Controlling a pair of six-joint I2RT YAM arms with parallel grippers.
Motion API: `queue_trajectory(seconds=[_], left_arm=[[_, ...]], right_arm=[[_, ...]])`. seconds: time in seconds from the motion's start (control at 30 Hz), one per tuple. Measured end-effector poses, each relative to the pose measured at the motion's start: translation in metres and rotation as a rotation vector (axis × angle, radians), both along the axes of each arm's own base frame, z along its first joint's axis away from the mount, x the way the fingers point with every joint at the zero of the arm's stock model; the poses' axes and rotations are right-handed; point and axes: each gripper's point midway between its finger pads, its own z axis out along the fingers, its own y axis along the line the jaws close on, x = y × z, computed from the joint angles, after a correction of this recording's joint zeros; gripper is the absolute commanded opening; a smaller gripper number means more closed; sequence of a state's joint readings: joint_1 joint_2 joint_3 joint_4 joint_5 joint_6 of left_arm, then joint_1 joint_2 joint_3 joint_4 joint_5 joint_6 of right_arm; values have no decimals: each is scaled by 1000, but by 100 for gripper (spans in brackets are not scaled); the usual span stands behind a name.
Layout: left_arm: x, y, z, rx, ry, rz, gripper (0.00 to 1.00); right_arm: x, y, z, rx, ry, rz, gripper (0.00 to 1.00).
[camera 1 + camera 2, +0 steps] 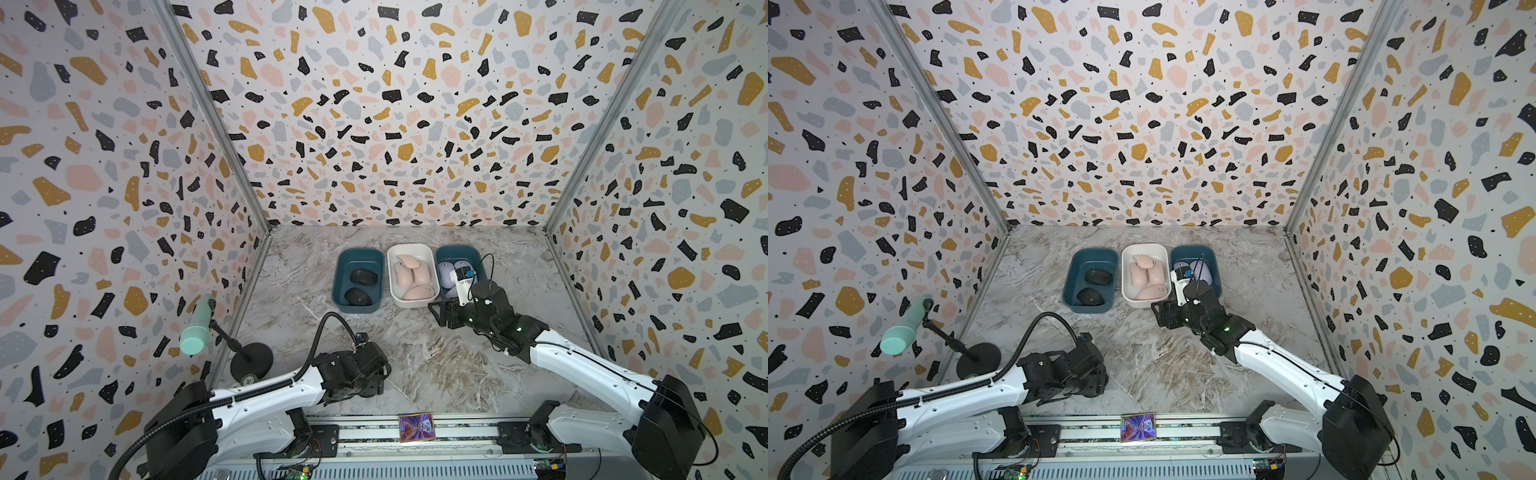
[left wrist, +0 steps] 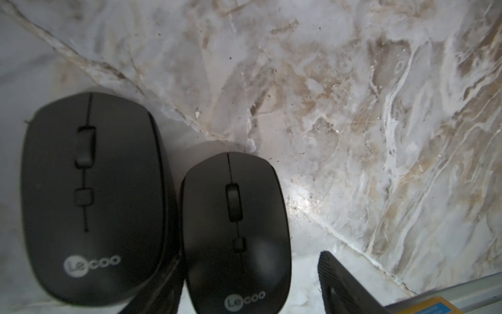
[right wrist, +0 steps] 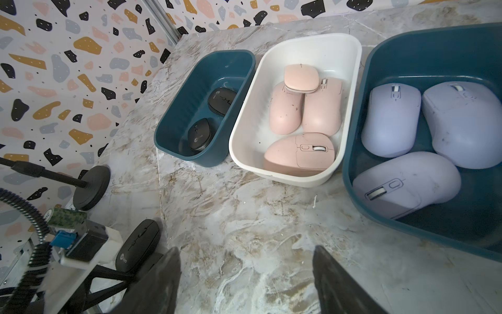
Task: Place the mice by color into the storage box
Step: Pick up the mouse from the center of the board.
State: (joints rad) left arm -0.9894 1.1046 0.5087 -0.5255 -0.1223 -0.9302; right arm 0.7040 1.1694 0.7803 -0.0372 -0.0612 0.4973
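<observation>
Since both loose mice are smooth, hard, light shells, a pinch on the domed top will probably slip; take them across the flanks at mid-body. One black mouse [image 2: 233, 231] lies flat on marble table [image 2: 353, 108], matte, scroll wheel, pale logo at tail, straddled by left gripper [image 2: 248, 261], jaws spread, one finger [image 2: 339, 280] clear of its side; other finger maybe touching, too dark to tell. Second black mouse [image 2: 89, 195] sits just beside. Right gripper [image 3: 245, 250]: jaws spread, nothing between. Binned black mice [image 3: 222, 101] lie in teal bin [image 3: 184, 108].
</observation>
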Motion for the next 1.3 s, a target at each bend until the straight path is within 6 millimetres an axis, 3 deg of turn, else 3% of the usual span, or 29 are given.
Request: queue_trajectory(seconds=[0.4, 0.67, 0.83, 1.1, 1.3], left_arm=[[8, -1, -16, 115, 11, -16, 66], [12, -4, -17, 180, 4, -56, 42], [15, -7, -14, 196, -2, -75, 38], [42, -30, 25, 144, -123, -70, 37], [82, -40, 70, 115, -240, -43, 37]], right_arm=[[4, -9, -1, 7, 8, -20, 77], [5, -16, -2, 16, 15, -40, 77], [7, -19, -2, 19, 18, -47, 77], [10, -26, 4, 31, 6, -66, 77], [12, -31, 7, 37, 4, -78, 77]])
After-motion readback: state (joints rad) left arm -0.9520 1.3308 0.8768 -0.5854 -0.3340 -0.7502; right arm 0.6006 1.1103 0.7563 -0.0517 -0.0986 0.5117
